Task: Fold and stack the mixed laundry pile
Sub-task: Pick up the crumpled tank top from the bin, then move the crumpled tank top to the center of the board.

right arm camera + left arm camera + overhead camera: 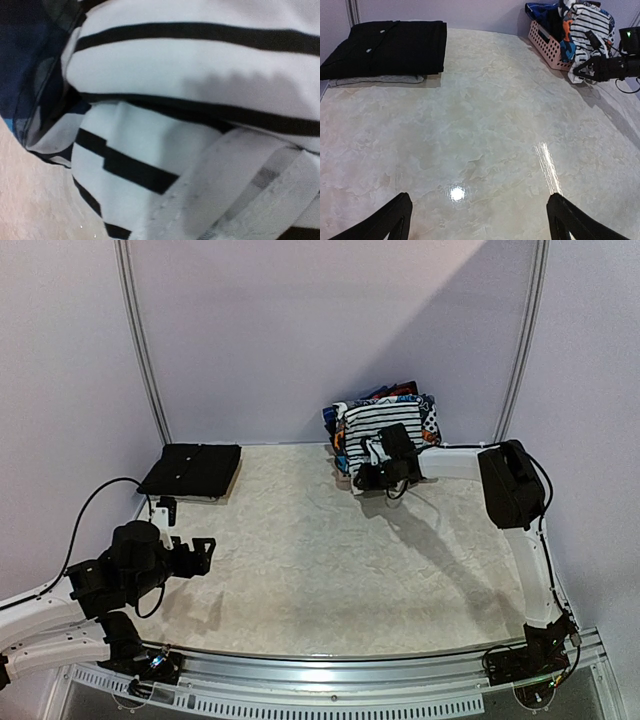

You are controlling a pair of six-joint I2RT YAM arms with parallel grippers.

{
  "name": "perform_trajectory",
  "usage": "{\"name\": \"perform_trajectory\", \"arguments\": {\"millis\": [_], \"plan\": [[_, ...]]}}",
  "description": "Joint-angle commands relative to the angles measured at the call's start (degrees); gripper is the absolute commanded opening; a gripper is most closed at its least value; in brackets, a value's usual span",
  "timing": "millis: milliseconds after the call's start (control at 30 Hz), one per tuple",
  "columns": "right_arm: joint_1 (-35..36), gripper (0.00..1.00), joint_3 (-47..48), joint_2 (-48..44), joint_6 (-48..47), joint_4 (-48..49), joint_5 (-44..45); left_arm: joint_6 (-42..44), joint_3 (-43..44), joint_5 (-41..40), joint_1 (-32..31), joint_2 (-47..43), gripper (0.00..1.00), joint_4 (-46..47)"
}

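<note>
The mixed laundry pile point(392, 412) fills a basket at the back of the table. On top lies a white garment with black stripes point(372, 423), which hangs over the front rim. My right gripper point(374, 468) is pressed into this hanging cloth. Striped fabric point(190, 65) fills the right wrist view and hides the fingers, so I cannot tell their stance. A folded black garment point(192, 470) lies at the back left. Near the front left, my left gripper point(203, 552) hovers open over bare table with nothing between its fingers point(395, 220).
The pink latticed basket point(546, 47) stands against the back wall, with graphic print cloth point(567, 31) spilling from it. A thin grey layer point(380, 79) shows under the folded black garment point(390, 45). The right arm's elbow point(512, 483) hangs over the table's right side.
</note>
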Motion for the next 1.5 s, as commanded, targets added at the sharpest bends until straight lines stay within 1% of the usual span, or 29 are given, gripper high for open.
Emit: {"name": "perform_trajectory", "arguments": {"millis": [0,100,133,333,433,567,667,800,933,1067,1233,1300,1467], "plan": [[0.0,0.17,0.1,-1.2,0.0,-1.2,-0.5,-0.2,-0.8,-0.6,-0.8,-0.2,0.96,0.4],[0.0,0.01,-2.0,-3.9,0.9,-2.3,0.2,-1.0,0.0,-2.7,-0.8,0.0,0.95,-0.6],[0.0,0.0,-2.5,-5.7,1.4,-3.1,0.3,-1.0,0.3,-3.0,-0.8,0.1,0.95,-0.7],[1.7,0.0,-2.7,-15.2,0.0,-11.2,4.0,-0.6,1.8,-1.8,-0.8,1.6,0.94,1.0],[3.7,0.0,-2.1,-21.3,-1.4,-14.7,6.2,-0.6,1.9,-1.7,-0.8,2.7,0.94,2.3],[8.3,0.0,2.9,-27.6,-4.5,-21.7,11.8,-0.6,2.2,-0.6,-0.8,4.4,0.93,4.8],[11.8,0.0,6.9,-30.6,-6.3,-25.8,17.1,-0.1,3.2,0.5,-0.8,5.9,0.92,5.6],[15.2,0.0,10.4,-35.0,-8.4,-29.1,20.4,0.4,4.2,1.7,-0.9,7.2,0.9,6.5],[16.9,0.0,12.0,-37.9,-9.1,-30.3,21.6,1.2,4.5,3.5,-0.9,8.3,0.89,8.6],[19.3,0.0,12.8,-40.5,-9.9,-31.1,19.2,2.5,4.7,7.5,-0.9,9.9,0.89,12.0],[26.1,0.0,15.8,-42.6,-10.8,-33.0,16.3,4.1,6.1,12.4,-1.0,13.5,0.87,15.5],[29.6,0.0,18.1,-42.4,-11.7,-33.8,18.9,4.6,6.9,14.4,-1.1,14.6,0.86,16.1],[38.8,0.0,22.4,-41.1,-13.1,-33.5,29.5,5.2,7.5,18.5,-1.6,15.1,0.83,17.7]]}}
